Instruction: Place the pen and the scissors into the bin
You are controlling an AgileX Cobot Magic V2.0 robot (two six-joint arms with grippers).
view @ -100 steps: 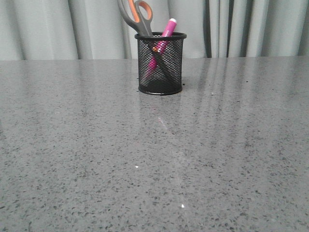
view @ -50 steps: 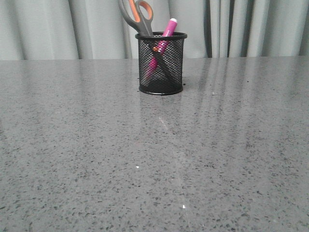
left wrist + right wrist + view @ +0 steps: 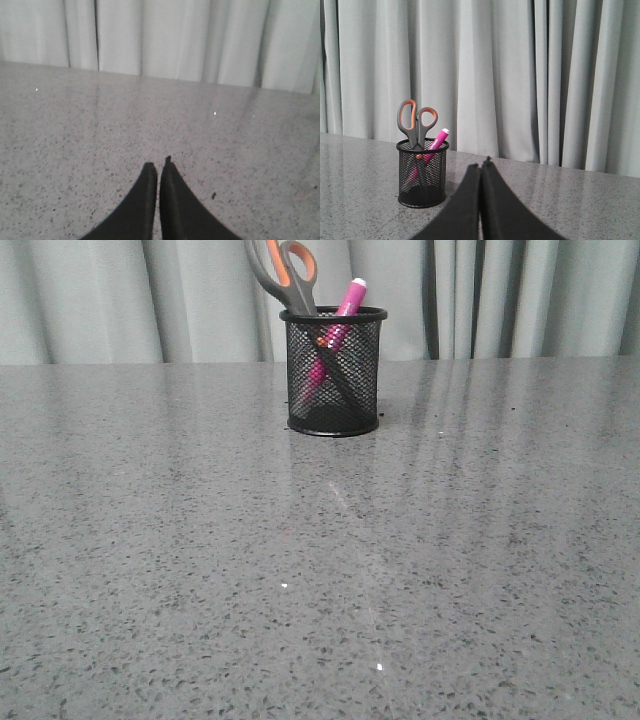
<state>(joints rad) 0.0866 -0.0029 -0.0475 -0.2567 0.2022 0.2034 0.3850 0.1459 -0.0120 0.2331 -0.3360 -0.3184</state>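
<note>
Right wrist view: black wire-mesh cylindrical bin point(image 3: 422, 174) ahead of and beside right gripper point(image 3: 480, 165), well apart, holding grey orange-looped scissors point(image 3: 416, 122) and pink marker pen point(image 3: 433, 146), both leaning on the rim. Risk, judged: tall scissors may tip the light bin if nudged. Right gripper clenched, grasping nothing; left gripper point(image 3: 158, 166) likewise clenched, empty, above speckled grey tabletop point(image 3: 75, 130)
</note>
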